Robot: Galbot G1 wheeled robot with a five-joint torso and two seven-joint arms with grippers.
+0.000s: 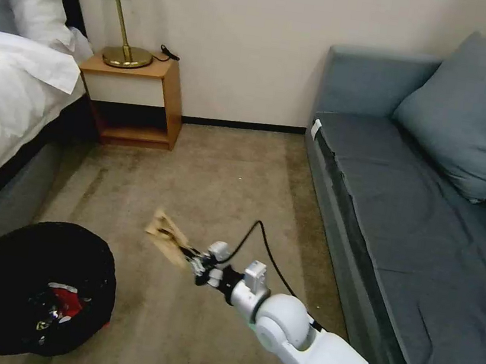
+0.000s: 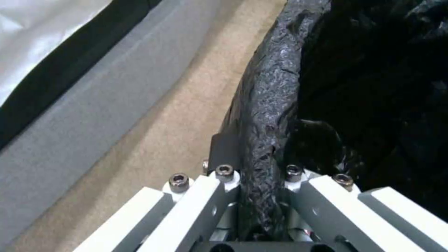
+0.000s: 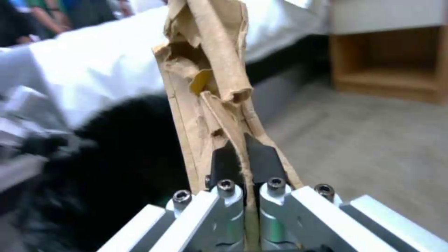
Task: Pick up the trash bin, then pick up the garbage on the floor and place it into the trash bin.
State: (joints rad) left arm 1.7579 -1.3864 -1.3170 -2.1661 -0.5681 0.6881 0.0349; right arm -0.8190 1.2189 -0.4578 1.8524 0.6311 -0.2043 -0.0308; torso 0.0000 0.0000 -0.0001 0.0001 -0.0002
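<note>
Head view: my left hand (image 2: pixel 254 175) clamps the bin (image 1: pixel 38 286) rim at 8 o'clock; right hand (image 1: pixel 193 262) pinches brown paper (image 1: pixel 167 235), not yet dropped in.

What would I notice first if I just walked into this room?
Probably the right gripper in the middle of the room, pinching a piece of crumpled brown paper above the carpet. Then the big trash bin with its shiny black bag, low at the robot's left by the bed, with the left gripper clamped on its rim and something red inside.
</note>
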